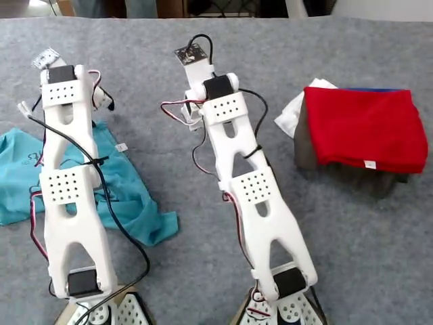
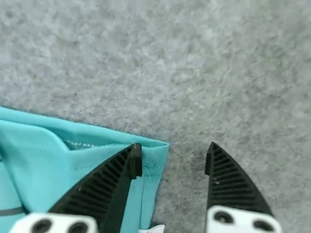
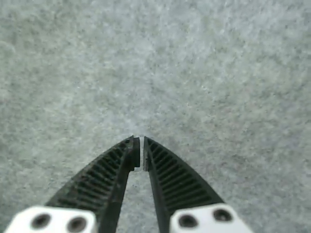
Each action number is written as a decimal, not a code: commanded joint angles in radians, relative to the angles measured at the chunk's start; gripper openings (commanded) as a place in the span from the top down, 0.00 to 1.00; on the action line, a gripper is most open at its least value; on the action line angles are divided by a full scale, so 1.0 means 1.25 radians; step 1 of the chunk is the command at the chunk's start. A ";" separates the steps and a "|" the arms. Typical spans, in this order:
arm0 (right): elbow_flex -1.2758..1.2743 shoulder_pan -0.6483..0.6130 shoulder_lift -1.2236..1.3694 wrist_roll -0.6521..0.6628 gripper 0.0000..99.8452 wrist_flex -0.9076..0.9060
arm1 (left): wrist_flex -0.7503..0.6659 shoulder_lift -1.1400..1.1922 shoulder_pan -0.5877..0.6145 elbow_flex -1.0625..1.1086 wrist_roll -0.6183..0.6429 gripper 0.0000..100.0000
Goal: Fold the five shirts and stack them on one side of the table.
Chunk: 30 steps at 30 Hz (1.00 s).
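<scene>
- Left gripper (image 2: 172,158) gapes over teal shirt (image 2: 43,160)'s corner by the table (image 1: 352,237)'s left edge.
- Right gripper (image 3: 141,153) clenched empty above open table.
- Red shirt (image 1: 365,128) tops the right-edge stack (image 1: 306,154).

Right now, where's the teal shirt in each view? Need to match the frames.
High view: the teal shirt lies crumpled at the table's left side, partly under the left arm.
Left wrist view: the teal shirt shows a hemmed corner under one finger of the open left gripper.
Right wrist view: grey felt beneath the shut right gripper.
Shared landmark: the grey felt covering the table.
</scene>
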<state>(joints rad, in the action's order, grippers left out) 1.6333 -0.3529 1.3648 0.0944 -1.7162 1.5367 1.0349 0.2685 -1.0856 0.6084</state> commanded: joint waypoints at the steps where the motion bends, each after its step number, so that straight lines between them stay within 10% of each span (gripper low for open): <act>1: 0.031 0.005 -0.013 0.007 0.98 0.011 | -0.010 -0.007 -0.006 0.004 0.002 0.75; 30: 0.030 0.006 -0.013 0.009 0.98 0.021 | -0.004 0.060 0.009 -0.029 -0.012 0.96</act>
<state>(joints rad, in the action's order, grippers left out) 1.6333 -0.3544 1.3648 0.0944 -1.7024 1.5321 1.1070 0.2685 -1.1101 0.5884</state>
